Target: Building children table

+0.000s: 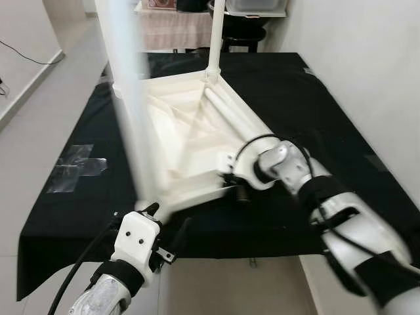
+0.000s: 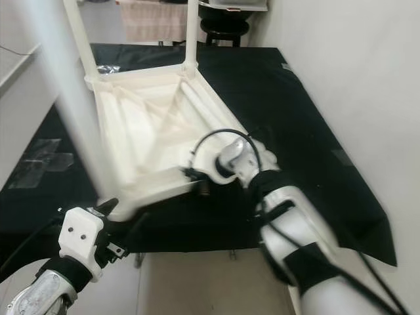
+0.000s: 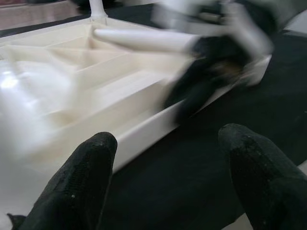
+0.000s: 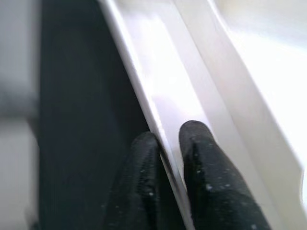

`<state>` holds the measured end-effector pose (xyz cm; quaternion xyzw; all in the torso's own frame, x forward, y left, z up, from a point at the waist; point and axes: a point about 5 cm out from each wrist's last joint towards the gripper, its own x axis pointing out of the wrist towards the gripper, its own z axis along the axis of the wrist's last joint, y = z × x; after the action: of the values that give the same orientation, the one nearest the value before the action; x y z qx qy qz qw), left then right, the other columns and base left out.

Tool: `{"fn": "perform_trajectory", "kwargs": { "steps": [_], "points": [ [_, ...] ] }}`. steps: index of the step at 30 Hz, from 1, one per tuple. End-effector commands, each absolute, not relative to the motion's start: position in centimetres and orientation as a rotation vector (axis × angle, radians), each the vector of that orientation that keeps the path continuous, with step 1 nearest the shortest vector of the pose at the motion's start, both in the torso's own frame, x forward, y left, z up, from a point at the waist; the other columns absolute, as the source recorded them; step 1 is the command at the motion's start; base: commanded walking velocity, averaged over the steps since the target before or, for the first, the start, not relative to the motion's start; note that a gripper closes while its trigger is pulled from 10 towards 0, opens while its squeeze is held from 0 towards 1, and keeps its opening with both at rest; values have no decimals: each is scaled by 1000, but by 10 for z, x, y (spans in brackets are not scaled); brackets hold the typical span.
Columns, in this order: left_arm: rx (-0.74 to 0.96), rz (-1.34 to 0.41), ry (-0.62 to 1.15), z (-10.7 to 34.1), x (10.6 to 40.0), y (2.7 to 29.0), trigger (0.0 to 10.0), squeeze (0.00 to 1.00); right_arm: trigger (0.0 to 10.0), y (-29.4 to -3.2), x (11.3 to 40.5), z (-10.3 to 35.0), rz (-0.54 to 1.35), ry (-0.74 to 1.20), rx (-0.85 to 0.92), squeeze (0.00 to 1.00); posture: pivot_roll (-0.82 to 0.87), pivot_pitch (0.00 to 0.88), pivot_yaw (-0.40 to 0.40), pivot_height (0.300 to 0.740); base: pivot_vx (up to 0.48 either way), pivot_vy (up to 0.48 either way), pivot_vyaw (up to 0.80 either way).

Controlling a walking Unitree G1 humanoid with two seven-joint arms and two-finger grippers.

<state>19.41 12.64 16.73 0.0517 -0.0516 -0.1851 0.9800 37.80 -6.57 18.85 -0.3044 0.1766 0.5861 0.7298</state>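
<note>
A white plastic children's table top (image 1: 190,131) lies upside down on a black cloth (image 1: 328,118). A leg (image 1: 134,105) stands up from its near left corner, blurred, and another leg (image 1: 215,39) rises at the far right corner. A loose leg (image 1: 233,111) lies inside the top along its right side. My right gripper (image 1: 237,190) is at the top's near edge, and the right wrist view shows the gripper (image 4: 165,136) shut on the thin rim (image 4: 139,72). My left gripper (image 3: 168,143) is open just short of the near left corner, holding nothing.
The cloth-covered surface ends just before my arms. A white wall runs along the right. At the back stand a dark stool (image 1: 243,33) and a draped table (image 1: 167,26). Grey floor lies to the left.
</note>
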Motion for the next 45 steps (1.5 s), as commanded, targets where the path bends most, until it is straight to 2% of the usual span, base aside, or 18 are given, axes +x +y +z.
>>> {"fn": "perform_trajectory", "kwargs": {
  "steps": [1,7,14,15,16,17,21,22,23,27,31,37,45],
  "points": [
    [106,-369,-80,161,193,127,10000,0,0,-67,385,209,1215,271,-549,0,26,146,-54,740,0,0,0],
    [107,-374,-79,161,193,127,10000,0,0,-48,387,218,1144,150,-445,0,30,139,-50,740,0,0,0],
    [108,-376,-77,160,192,127,10000,0,0,-24,382,207,1090,103,-450,0,36,138,-49,740,0,0,0],
    [109,-375,-78,160,192,127,10000,0,4863,-19,379,201,1098,106,-478,0,39,140,-47,740,0,0,0],
    [109,-375,-78,160,192,127,10000,0,4863,-19,379,201,1098,106,-478,0,39,140,-47,740,0,0,0],
    [109,-375,-78,160,193,127,10000,0,10000,-15,377,196,1093,114,-503,0,38,141,-46,740,0,0,0],
    [111,-373,-80,161,193,127,10000,0,10000,-11,377,191,1026,106,-455,0,36,141,-43,740,0,0,0],
    [111,-372,-80,161,193,127,10000,0,10000,-11,378,193,1003,97,-427,1000,32,140,-42,740,0,0,0],
    [111,-372,-80,161,193,127,10000,0,10000,-11,378,193,1003,97,-427,1000,32,140,-42,740,0,0,0],
    [111,-371,-82,161,194,127,10000,0,10000,-17,382,204,942,17,-247,1000,29,140,-39,740,0,0,0],
    [114,-371,-84,161,195,128,10000,0,10000,-19,374,206,1018,-16,-154,1000,24,140,-36,740,0,0,0],
    [120,-370,-87,161,197,130,10000,0,10000,-29,364,207,1071,-58,-96,1000,20,138,-30,740,0,0,0],
    [126,-370,-89,162,201,132,10000,0,10000,-50,365,206,929,-60,-75,1000,10,134,-23,740,0,0,0]
  ]
}}
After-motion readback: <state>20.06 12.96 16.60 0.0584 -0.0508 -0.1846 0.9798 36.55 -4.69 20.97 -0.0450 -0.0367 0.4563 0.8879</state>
